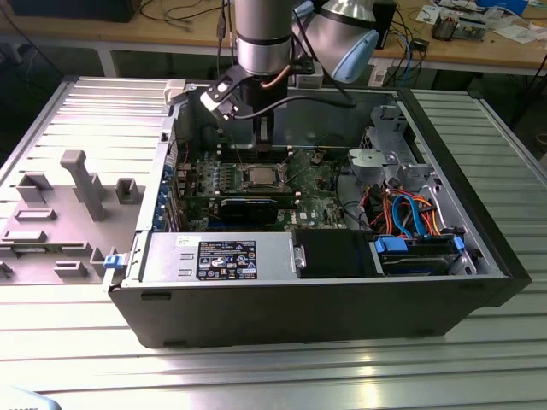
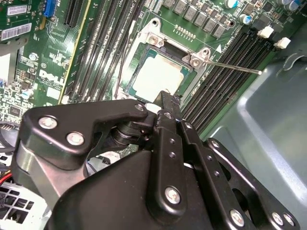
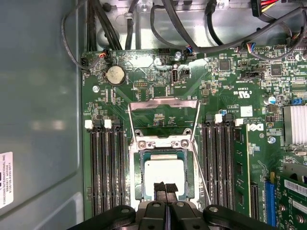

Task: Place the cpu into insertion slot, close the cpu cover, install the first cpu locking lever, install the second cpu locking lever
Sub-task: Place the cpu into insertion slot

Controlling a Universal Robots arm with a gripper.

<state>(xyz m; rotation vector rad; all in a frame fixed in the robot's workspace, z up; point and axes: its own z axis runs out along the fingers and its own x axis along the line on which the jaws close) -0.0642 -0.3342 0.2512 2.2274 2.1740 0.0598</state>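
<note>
Exterior view gives you the open computer case (image 1: 479, 282) with the arm (image 1: 263, 34) hanging in from 12 o'clock. The insertion slot (image 1: 259, 177) lies mid-board, with the drive cables (image 1: 410, 218) at its 3 o'clock. The fingertips are too dark against the case wall for you to make out there.

In the second wrist view the gripper's black body blocks your sight of the slot's near side and of the board in front of it. One locking lever (image 2: 235, 68) juts out free over the memory slots (image 2: 230, 62).

In the first wrist view the gripper (image 3: 165, 188) has its two padded tips pressed together, with nothing visible between them. They overlap the near edge of the cpu (image 3: 164, 170), so you cannot tell whether they touch it. The cpu lies flat inside the slot's silver rim. The cpu cover (image 3: 164, 102) is tilted up on its hinge, and you can see the board through its window.
</note>
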